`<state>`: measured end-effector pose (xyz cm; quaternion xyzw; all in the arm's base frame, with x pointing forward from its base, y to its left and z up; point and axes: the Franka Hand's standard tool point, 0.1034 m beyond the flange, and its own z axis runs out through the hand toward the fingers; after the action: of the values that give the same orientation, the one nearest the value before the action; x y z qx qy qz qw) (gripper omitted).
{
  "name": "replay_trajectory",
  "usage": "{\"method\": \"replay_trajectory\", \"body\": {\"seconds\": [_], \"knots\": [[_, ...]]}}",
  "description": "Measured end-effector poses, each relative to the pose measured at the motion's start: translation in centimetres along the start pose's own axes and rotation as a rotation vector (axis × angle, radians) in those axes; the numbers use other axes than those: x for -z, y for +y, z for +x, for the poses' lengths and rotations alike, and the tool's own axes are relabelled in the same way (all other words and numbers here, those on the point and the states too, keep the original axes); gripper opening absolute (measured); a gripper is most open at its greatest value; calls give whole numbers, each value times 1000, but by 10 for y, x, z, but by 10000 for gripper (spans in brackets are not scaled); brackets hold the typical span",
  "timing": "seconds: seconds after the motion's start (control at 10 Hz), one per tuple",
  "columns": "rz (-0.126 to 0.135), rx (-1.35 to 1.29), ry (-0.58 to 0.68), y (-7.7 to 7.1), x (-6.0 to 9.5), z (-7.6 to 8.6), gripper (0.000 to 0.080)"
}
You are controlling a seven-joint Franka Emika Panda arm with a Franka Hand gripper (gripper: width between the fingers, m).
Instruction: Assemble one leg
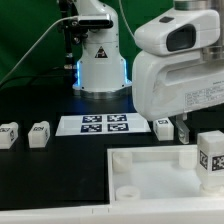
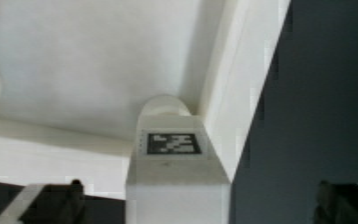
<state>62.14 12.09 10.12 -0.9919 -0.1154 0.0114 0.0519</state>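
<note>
One leg (image 1: 211, 157), a small white block with a square marker, stands upright at the exterior view's right, at the right edge of the large white tray (image 1: 150, 172). In the wrist view this leg (image 2: 176, 170) lies between my two dark fingertips (image 2: 60, 200), with its rounded end near the tray's raised wall (image 2: 229, 70). My gripper (image 1: 198, 140) hangs just over the leg. Its jaws stand wide apart, wider than the leg, so my gripper (image 2: 202, 208) looks open. Three more legs lie on the black table: two at the left (image 1: 8, 136) (image 1: 39, 134), one by the marker board (image 1: 163, 127).
The marker board (image 1: 100, 124) lies flat in the middle of the table. The robot base (image 1: 98, 60) with cables stands behind it. The tray has a round corner socket (image 1: 127, 190) near the front.
</note>
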Motion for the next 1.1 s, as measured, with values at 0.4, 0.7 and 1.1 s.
{"method": "replay_trajectory", "body": {"seconds": [0.4, 0.7, 1.1], "knots": [[-5, 1, 37, 4, -8, 7, 649], [-9, 1, 76, 6, -12, 15, 396], [-10, -16, 76, 8, -12, 14, 294]]}}
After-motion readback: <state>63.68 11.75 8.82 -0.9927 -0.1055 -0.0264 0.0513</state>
